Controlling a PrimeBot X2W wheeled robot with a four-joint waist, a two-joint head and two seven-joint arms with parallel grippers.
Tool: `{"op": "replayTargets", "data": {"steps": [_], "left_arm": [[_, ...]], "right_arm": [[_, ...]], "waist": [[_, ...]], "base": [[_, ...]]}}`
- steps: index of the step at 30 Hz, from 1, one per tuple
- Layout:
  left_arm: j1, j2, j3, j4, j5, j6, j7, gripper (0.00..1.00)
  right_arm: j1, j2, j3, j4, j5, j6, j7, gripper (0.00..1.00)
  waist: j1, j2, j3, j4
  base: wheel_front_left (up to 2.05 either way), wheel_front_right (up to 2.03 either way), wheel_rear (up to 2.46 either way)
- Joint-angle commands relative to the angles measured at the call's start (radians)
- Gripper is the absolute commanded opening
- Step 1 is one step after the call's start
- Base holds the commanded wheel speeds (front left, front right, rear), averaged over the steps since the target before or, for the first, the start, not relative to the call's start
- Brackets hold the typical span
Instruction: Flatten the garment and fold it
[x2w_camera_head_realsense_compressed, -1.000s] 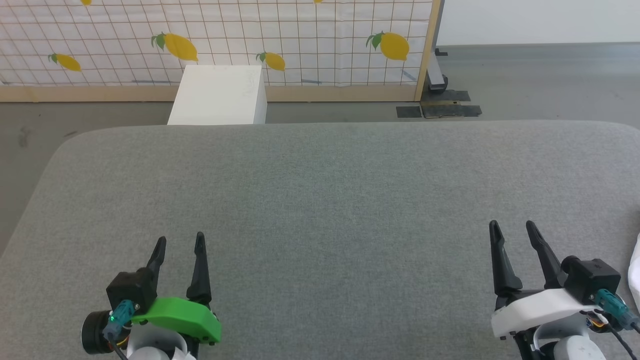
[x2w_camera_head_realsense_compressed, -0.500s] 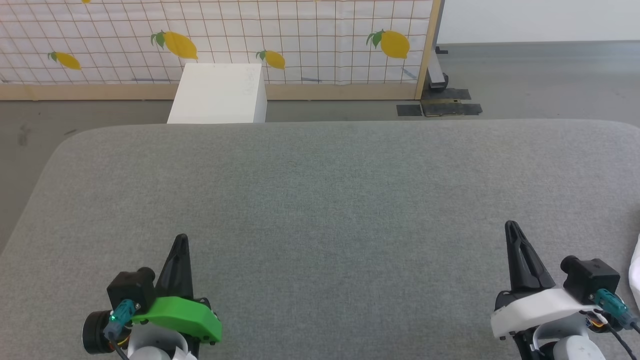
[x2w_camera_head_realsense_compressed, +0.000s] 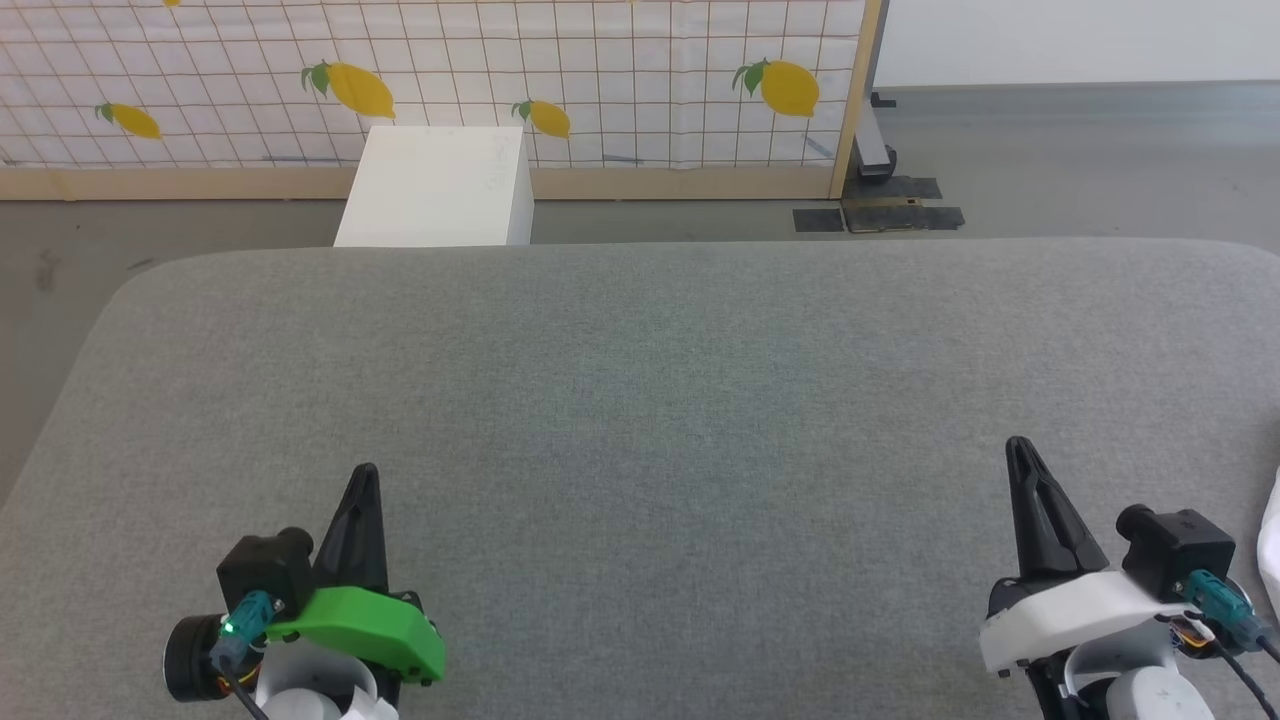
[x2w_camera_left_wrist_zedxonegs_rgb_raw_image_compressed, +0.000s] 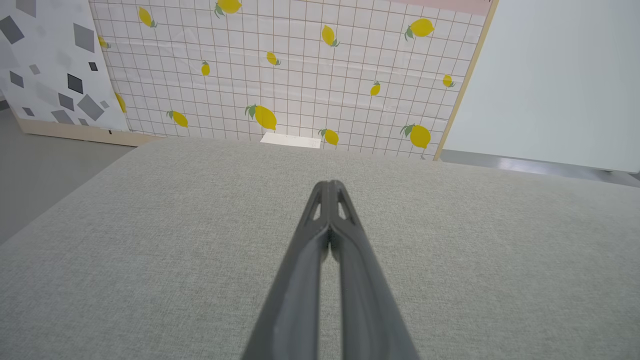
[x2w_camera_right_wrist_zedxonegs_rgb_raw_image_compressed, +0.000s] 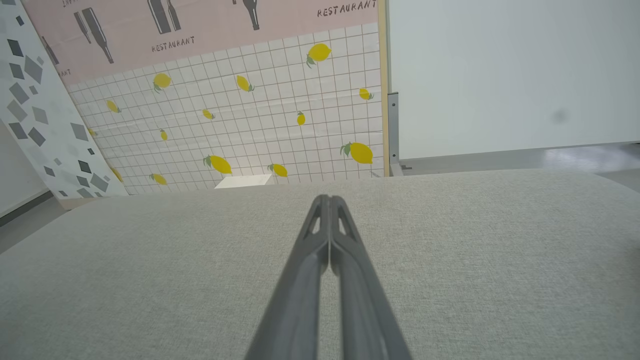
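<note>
While both arms rest low over the grey fabric-covered counter (x2w_camera_head_realsense_compressed: 640, 380), neither one holds anything. The left claw (x2w_camera_head_realsense_compressed: 362, 472) is clenched: its two dark fingers press together into a single point, and the left wrist view shows the tips (x2w_camera_left_wrist_zedxonegs_rgb_raw_image_compressed: 330, 185) meeting with nothing between them. The right claw (x2w_camera_head_realsense_compressed: 1018, 445) is clenched the same way, and the right wrist view confirms its fingers (x2w_camera_right_wrist_zedxonegs_rgb_raw_image_compressed: 330, 198) are closed on nothing. The two claws are well apart, and both point toward the counter's far edge. Neither one touches the fabric.

The shirt (x2w_camera_head_realsense_compressed: 1271, 535) shows as a narrow strip of white cloth on the counter. It lies to the right of the right claw, just beyond that wrist's black housing, at the edge of the head view. Too little of it shows to tell whether it lies flat or bunched.

Ahead of the left claw, past the counter's far edge, a white box (x2w_camera_head_realsense_compressed: 437, 187) stands on the floor (x2w_camera_head_realsense_compressed: 1050, 160) against a lemon-print screen (x2w_camera_head_realsense_compressed: 600, 70). The counter between and ahead of the claws is bare grey fabric.
</note>
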Motion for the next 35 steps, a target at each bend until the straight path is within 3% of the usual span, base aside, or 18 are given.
{"op": "replayTargets", "data": {"steps": [1, 35], "left_arm": [[0.007, -0.006, 0.006, -0.007, 0.022, -0.002, 0.005, 0.00], [0.021, -0.027, 0.027, -0.063, 0.097, -0.005, 0.067, 0.00]], "right_arm": [[0.007, 0.000, 0.002, -0.010, -0.011, 0.000, 0.007, 0.00], [0.020, 0.001, 0.013, -0.071, -0.067, -0.001, 0.068, 0.00]], "waist": [[0.0000, 0.0014, 0.000, 0.000], [0.0000, 0.0039, 0.001, -0.007]], "base": [[0.00, 0.00, 0.00], [0.00, 0.00, 0.00]]}}
